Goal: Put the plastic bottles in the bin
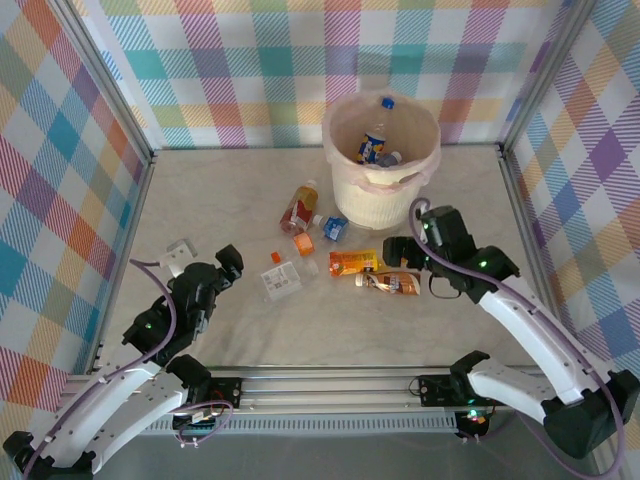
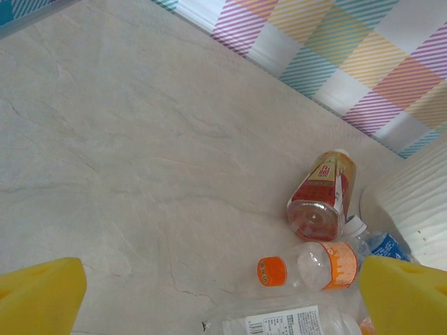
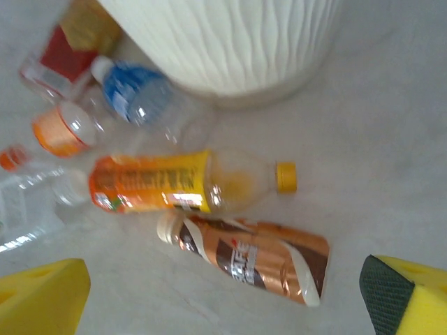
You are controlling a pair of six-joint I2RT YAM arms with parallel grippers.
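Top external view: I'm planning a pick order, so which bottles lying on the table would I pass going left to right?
Clear bottle with white label → blue-label bottle → brown-label bottle. Left out, overlapping sideways: red-label bottle, small orange-capped bottle, orange-label bottle.

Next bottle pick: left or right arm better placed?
Right, probably. The right tool, open, hovers close to the brown-label bottle and the orange-label bottle, with the bin just beyond. The left tool, also open, sits farther from both bottles and from the bin.
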